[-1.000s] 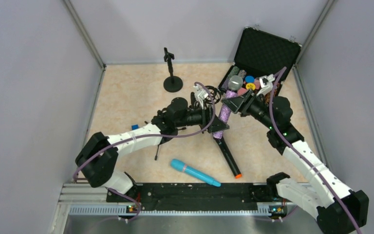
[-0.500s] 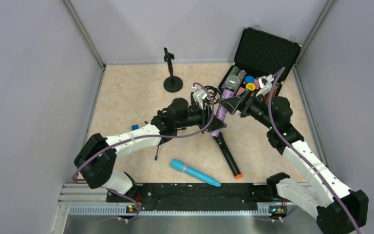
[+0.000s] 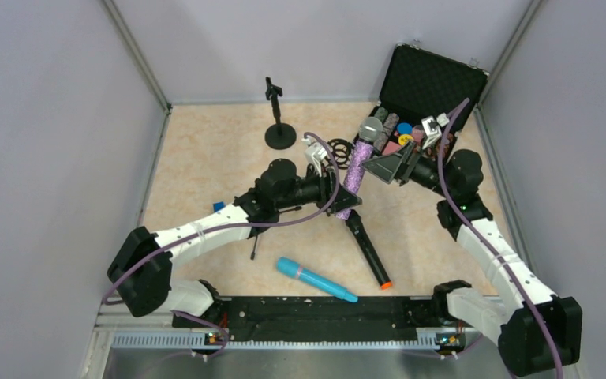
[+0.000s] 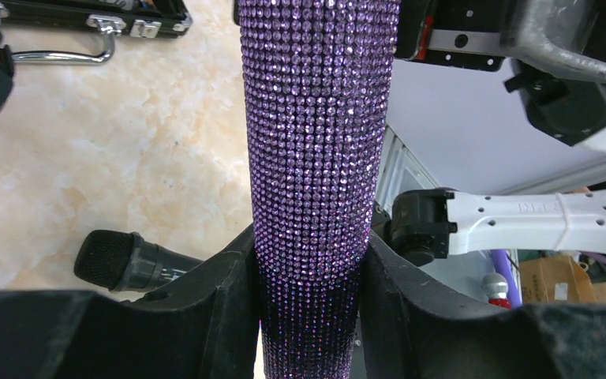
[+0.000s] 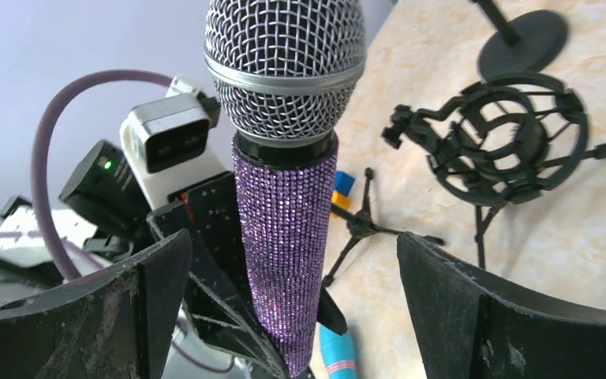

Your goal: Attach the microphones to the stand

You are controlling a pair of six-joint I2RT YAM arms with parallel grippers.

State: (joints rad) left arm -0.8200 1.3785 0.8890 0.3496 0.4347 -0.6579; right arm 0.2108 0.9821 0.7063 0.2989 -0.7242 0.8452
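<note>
Looking down from the top camera, I find the glittery purple stick microphone with the silver mesh head (image 3: pixel 357 167) lifted off the table, to the right of the black round-based stand (image 3: pixel 278 126) and nearer the arm bases than it, with its mesh head at the far end. The left gripper (image 3: pixel 342 204) is clamped on the low end of the handle; in the left wrist view its fingers (image 4: pixel 225 316) press the sparkling barrel from both sides. The right gripper (image 3: pixel 385 164) is spread wide around the upper handle, and in its wrist view its fingers (image 5: pixel 473 308) stand well off the microphone (no contact on either side).

The light blue microphone (image 3: pixel 316 279) lies flat, well nearer me than the stand and a little to its right. The black microphone with the orange end (image 3: pixel 367 249) lies further right, orange tip toward the bases. A black ring-shaped shock mount (image 3: pixel 339 148) sits just right of the stand's base, and an open black case (image 3: pixel 434 79) sits far to its right.
</note>
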